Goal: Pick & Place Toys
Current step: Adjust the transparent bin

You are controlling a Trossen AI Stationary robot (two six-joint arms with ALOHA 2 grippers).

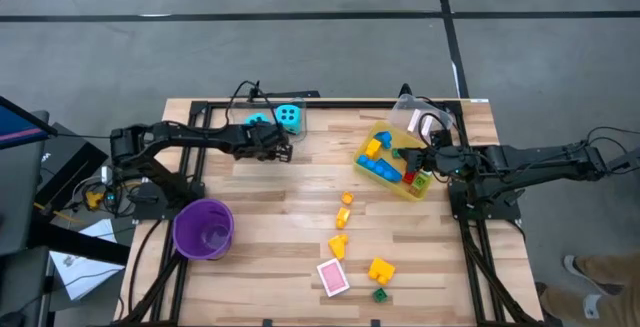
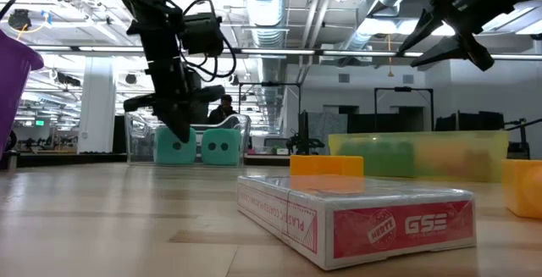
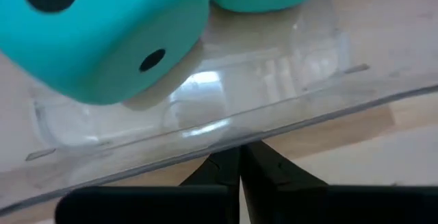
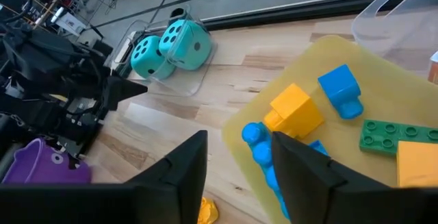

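Two cyan dice (image 1: 288,117) (image 3: 102,32) sit in a clear tray (image 3: 287,66) at the table's far left. My left gripper (image 3: 239,157) (image 1: 282,150) is shut, tipped downward, with its tips at the tray's near rim. My right gripper (image 4: 239,142) (image 1: 432,159) hovers open over the yellow bin (image 1: 426,189), which holds blue, yellow, green and red bricks (image 4: 294,111). Loose orange and yellow bricks (image 1: 343,217), a green one (image 1: 381,294) and a pink card box (image 1: 333,277) lie on the table's near middle. My left gripper's shut fingertips (image 3: 263,166) stand right at the clear tray's near rim (image 3: 205,131), slanting down from the near side. I cannot tell whether they touch the rim or have it between them.
A purple cup (image 1: 203,229) stands near the left arm's base. A second clear container (image 1: 420,117) sits at the far right corner behind the yellow bin. Bare wood lies between the dice tray and the yellow bin.
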